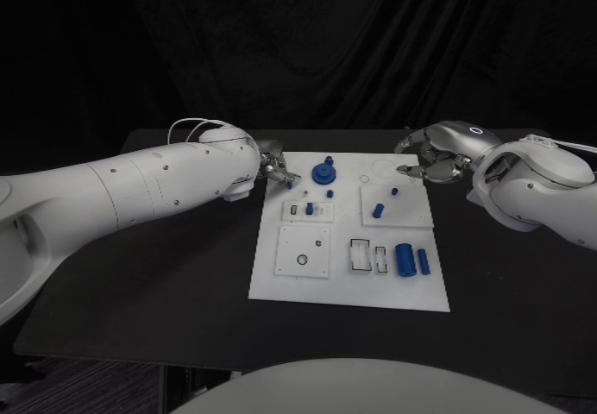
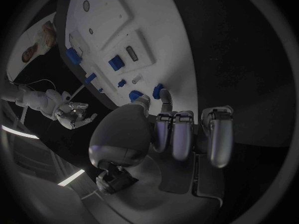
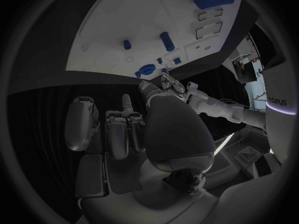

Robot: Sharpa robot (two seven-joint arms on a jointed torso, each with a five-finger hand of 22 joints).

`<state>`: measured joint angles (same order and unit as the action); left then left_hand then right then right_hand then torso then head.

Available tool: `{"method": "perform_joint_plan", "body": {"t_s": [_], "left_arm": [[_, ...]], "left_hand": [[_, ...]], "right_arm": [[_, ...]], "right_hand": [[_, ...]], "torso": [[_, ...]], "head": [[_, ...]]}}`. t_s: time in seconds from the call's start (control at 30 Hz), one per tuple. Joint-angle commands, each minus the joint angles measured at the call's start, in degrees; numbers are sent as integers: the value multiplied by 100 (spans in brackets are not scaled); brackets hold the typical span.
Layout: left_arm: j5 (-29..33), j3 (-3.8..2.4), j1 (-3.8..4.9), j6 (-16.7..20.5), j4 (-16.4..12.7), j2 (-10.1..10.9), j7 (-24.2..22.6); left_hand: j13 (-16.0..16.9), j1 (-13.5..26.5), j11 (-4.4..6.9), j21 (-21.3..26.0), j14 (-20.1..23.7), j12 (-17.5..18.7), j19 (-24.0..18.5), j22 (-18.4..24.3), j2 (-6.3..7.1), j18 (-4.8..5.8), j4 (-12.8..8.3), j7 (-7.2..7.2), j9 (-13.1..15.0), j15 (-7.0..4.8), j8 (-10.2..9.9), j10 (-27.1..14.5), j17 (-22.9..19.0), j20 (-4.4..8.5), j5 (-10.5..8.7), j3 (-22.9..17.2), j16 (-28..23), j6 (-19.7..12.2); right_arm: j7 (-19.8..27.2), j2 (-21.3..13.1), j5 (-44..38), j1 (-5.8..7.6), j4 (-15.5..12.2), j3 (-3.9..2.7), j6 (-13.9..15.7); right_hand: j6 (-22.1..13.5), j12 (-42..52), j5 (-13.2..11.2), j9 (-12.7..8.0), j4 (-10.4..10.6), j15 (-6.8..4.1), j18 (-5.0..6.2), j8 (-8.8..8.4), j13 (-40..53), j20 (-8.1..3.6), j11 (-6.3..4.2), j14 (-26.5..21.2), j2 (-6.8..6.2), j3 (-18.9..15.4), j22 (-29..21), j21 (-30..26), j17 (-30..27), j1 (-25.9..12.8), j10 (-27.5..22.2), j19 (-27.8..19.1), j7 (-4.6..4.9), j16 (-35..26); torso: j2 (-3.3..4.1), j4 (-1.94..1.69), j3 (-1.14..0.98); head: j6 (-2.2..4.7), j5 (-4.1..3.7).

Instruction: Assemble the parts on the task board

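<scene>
Left hand (image 1: 276, 171) sits at the far-left corner of the white board (image 1: 298, 289), fingertips pinching a small blue peg (image 1: 289, 184) right at the board's edge. It's holding still with its fingertips at the peg.

Just right of it, a blue gear (image 1: 324, 174) stands on the board's far side, already seated by the look of it. Big blue cylinder (image 1: 405, 258) and a slimmer one lie loose near the right edge, so plenty left to do.

Right hand (image 1: 430, 164) hovers off the far-right corner, fingers curled in, nothing visible in them; probably parked clear.

Left wrist view shows the peg (image 2: 158, 91) between thumb and a finger (image 2: 166, 103), which the head view barely resolves. Right wrist view shows its curled fingers (image 3: 127, 124) holding nothing, well off the surface (image 1: 162, 293).
</scene>
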<state>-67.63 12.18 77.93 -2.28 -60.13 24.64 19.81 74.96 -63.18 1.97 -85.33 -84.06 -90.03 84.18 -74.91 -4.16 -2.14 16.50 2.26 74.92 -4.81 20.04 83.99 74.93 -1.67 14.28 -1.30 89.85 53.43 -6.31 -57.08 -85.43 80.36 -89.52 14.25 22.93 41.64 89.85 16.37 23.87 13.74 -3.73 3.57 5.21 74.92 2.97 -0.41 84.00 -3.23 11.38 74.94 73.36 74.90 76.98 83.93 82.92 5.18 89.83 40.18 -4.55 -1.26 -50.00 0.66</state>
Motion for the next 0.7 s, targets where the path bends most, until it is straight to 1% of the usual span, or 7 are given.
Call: {"method": "perform_joint_plan", "body": {"t_s": [0.03, 0.07, 0.1, 0.27, 0.4, 0.47, 0.7], "left_arm": [[-4, -4, -10, -55, 21, -18, -95], [-4, -4, -11, -56, 32, -21, -95], [-4, -4, -12, -58, 42, -24, -95], [-4, -4, -16, -55, 73, -32, -106], [-4, -4, -17, -43, 69, -30, -125], [-4, -4, -18, -41, 68, -31, -134], [-4, -4, -20, -48, 70, -32, -174]], "left_hand": [[1504, -70, -36, 22, -594, 3, 203, -1109, -27, 53, -27, -8, 10, 53, -46, 601, 1507, -43, 0, -13, 15, -28], [1504, -80, -37, 22, -594, 3, 203, -1110, -25, 53, -28, -5, 9, 54, -54, 601, 1507, -46, -53, -13, 15, -23], [1504, -101, -41, 22, -594, 3, 203, -1112, -22, 53, -29, 1, 6, 58, -68, 601, 1507, -52, -163, -13, 15, -11], [1504, -140, -44, 30, -594, 3, 196, -1108, -30, 50, -39, 1, 2, 62, -88, 601, 1507, -55, -142, -30, 15, -9], [1504, -210, -52, 37, -594, 3, 191, -1109, -25, 49, -42, 12, -10, 70, -153, 601, 1507, -63, -16, -55, 15, -31], [1504, -253, -55, 40, -594, 3, 190, -1112, -21, 48, -41, 15, -14, 74, -189, 601, 1507, -69, 93, -74, 15, -28], [1504, -349, -56, 55, -594, 3, 181, -1112, -5, 45, -40, 13, -12, 77, -259, 601, 1507, -74, 382, -135, 15, -12]], "right_arm": [[-80, -8, -15, -12, -6, -5, -9], [-80, -10, -15, -12, -6, -5, -8], [-80, -12, -15, -12, -6, -5, -8], [-79, -12, -15, -12, -7, -5, -7], [-75, -3, -15, -12, 1, -5, -7], [-73, 1, -15, -13, 4, -5, -7], [-71, 6, -15, -14, 8, -5, -10]], "right_hand": [[31, 15, -8, -6, -23, 54, -2, -29, 1508, 23, 52, 600, 18, -3, 1038, -20, 1510, 16, 607, -29, 1, 17], [31, 15, -8, -6, -23, 54, -2, -29, 1508, 23, 52, 600, 18, -3, 1038, -20, 1510, 16, 607, -29, 1, 17], [31, 15, -8, -6, -23, 54, -2, -29, 1508, 23, 52, 600, 18, -3, 1038, -20, 1510, 16, 607, -29, 1, 17], [31, 15, -8, -6, -23, 54, -2, -29, 1508, 23, 52, 600, 18, -3, 1038, -20, 1510, 16, 607, -29, 1, 17], [37, 15, -9, -21, -32, 55, -1, -38, 1508, 23, 54, 600, 16, -1, 1037, -25, 1510, 17, 607, -31, 3, 17], [37, 15, -9, -21, -32, 55, -1, -38, 1508, 23, 54, 600, 16, -1, 1037, -25, 1510, 17, 607, -31, 3, 17], [38, 15, -9, -21, -33, 55, -1, -38, 1508, 23, 54, 600, 16, -1, 1036, -26, 1510, 17, 607, -31, 3, 17]], "torso": [[3, 3, 2], [2, 3, 3], [1, 2, 4], [3, 2, 3], [2, 4, 4], [2, 6, 3], [-1, -6, 4]], "head": [[0, -4], [0, -5], [0, -8], [0, -3], [0, -5], [0, 0], [0, -18]]}}
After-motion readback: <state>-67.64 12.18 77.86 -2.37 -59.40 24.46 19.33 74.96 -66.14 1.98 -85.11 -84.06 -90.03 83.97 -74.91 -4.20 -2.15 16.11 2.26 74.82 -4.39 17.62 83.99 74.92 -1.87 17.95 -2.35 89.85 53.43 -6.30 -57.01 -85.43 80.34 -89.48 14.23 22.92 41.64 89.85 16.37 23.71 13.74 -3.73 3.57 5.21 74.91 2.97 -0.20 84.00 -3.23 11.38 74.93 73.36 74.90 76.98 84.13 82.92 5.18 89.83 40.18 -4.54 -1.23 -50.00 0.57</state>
